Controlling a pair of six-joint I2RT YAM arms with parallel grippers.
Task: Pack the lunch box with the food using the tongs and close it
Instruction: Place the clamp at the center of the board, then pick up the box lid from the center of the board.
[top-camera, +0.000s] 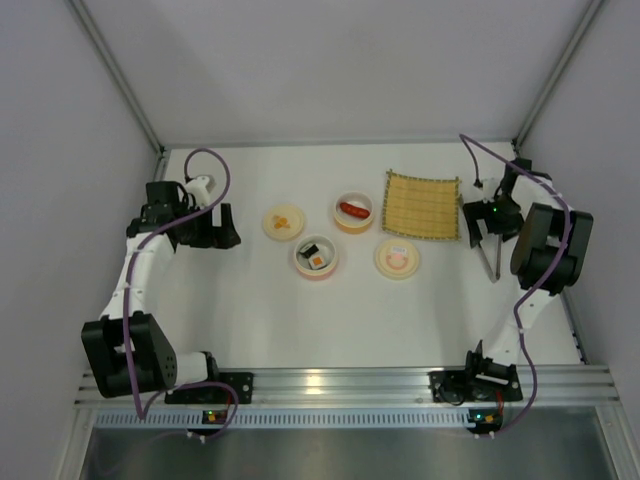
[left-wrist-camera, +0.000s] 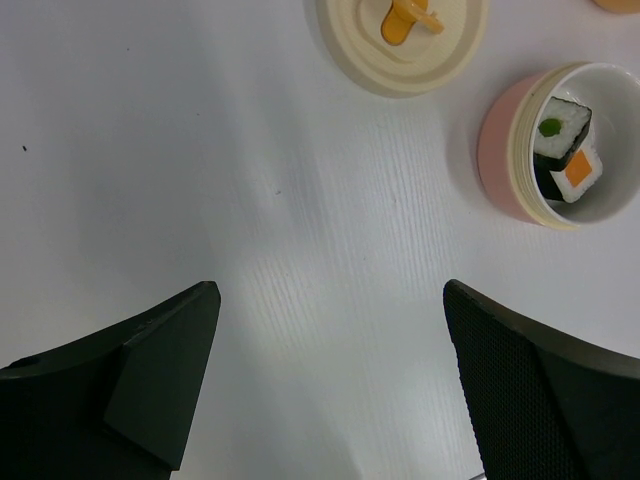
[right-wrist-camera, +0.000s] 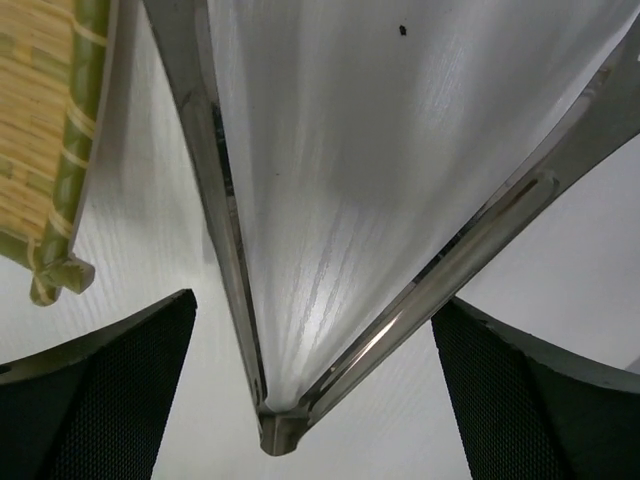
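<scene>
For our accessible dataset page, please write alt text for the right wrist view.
Grey metal tongs lie on the white table between the open fingers of the right hand, hinge nearest the camera. A corner of the bamboo mat shows at upper left.

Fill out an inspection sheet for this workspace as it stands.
Surface: white table, no spills seen.
Job's things: sausage in orange-rimmed bowl; two sushi rolls in pink-rimmed bowl; orange-print lid and pink-print lid flat on the table, off the bowls; tongs lying right of the mat.
Clutter: bamboo mat, nothing on it.
Pincers: left pincer open, empty; right pincer open, straddling the tongs.
Cables: purple cables loop along both arms, no snag seen.
Surroundings: white walls, metal rail at near edge.
</scene>
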